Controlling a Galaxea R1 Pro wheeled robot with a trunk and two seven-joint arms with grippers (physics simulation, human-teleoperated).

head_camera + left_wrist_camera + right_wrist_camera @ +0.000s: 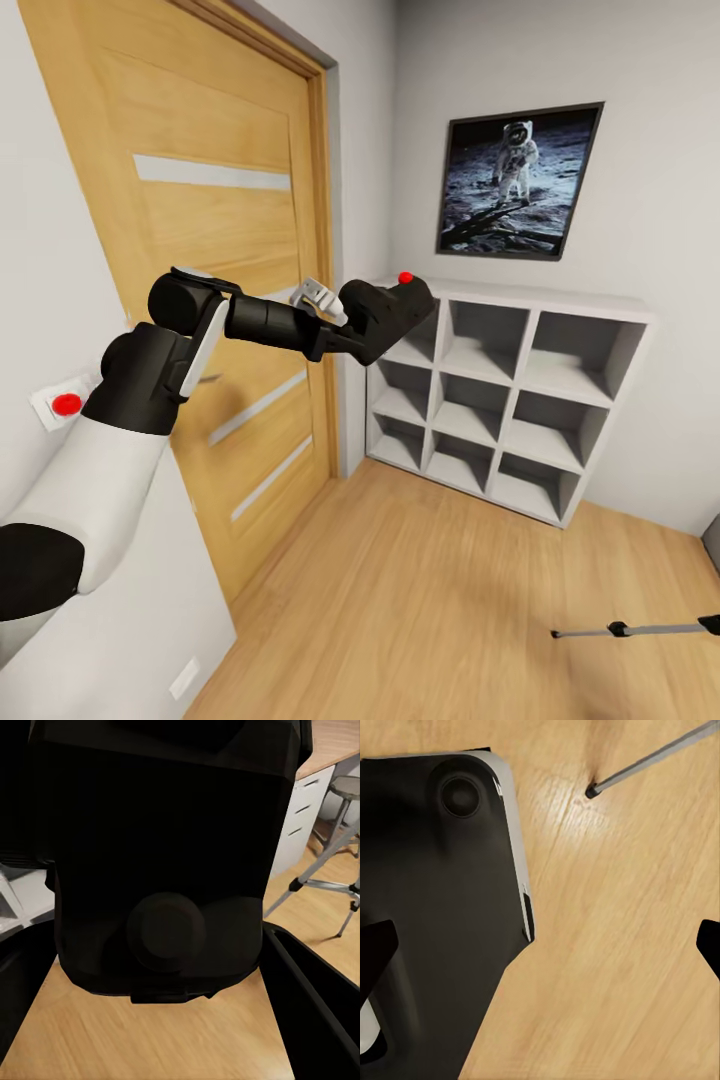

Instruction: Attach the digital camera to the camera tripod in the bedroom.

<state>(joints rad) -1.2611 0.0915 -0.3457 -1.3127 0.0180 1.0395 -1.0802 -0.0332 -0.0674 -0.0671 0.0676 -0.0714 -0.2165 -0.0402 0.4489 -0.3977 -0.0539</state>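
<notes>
Left arm: the white and black left arm is reaching from the lower left of the head view up toward the centre, ending in the left gripper (350,325).
Left gripper: its black fingers (311,1001) are pinching the digital camera between them.
Digital camera: the small matte-black digital camera (388,312) with a red round button on top is being carried in the air at the centre of the head view, in front of the shelf; its dark body (165,855) is covering most of the left wrist view.
Right gripper: dark finger tips (709,945) are sitting at both side edges of the right wrist view with the robot's dark base and bare floor showing between them, so it is spread wide and holding nothing.
Camera tripod: one thin silver-grey leg with a black joint (640,629) is showing at the lower right edge of the head view; more legs (322,874) are showing at the right of the left wrist view.
Step in hand: judging by this, the robot is carrying the camera toward the tripod.
Next move: turning toward the tripod and bringing the camera over its head.
Surroundings: a light wooden door (200,250) at left, a white cube shelf (500,400) beyond it, a framed astronaut picture (518,180) on the far wall.
In the way: the shelf is close to the held camera.
</notes>
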